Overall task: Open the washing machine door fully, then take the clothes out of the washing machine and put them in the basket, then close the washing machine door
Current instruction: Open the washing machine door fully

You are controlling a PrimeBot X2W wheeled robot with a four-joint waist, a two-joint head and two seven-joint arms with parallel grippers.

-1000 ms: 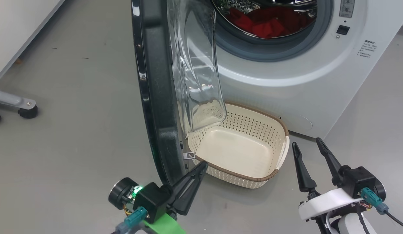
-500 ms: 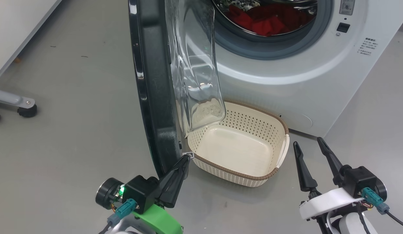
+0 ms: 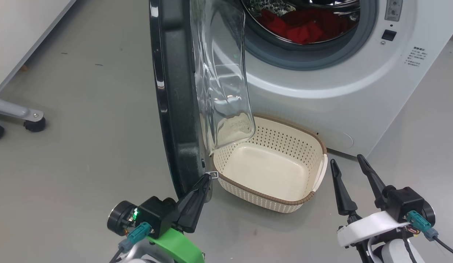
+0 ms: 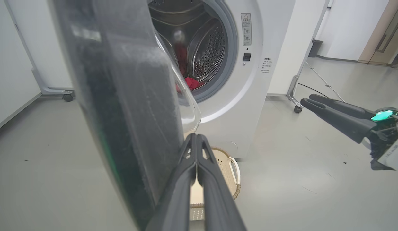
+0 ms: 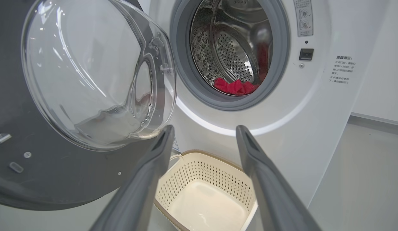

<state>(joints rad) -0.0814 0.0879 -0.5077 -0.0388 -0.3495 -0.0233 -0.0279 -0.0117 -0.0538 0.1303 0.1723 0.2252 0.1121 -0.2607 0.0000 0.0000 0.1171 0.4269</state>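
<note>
Smooth grey floor [image 3: 83, 146] of a white-walled room, with a castored metal frame leg [image 3: 32, 124] at left. The big white front-loading washing machine [image 3: 321, 95] stands with its round black-rimmed glass door [image 3: 175, 109] swung open. The bright red fabric clothes [image 3: 303, 27] lie in the steel drum. The cream perforated plastic basket [image 3: 270, 197] sits on the floor at the machine's foot. The left end effector [image 3: 207, 178], fingers pressed together, is just beside the door's lower rim. The right end effector [image 3: 346, 159], fingers spread, hovers beside the basket.

Bright even indoor light, soft shadows on floor [image 3: 83, 153]; glare on door glass [image 5: 89, 80]; left wrist view's foreground blurred.
</note>
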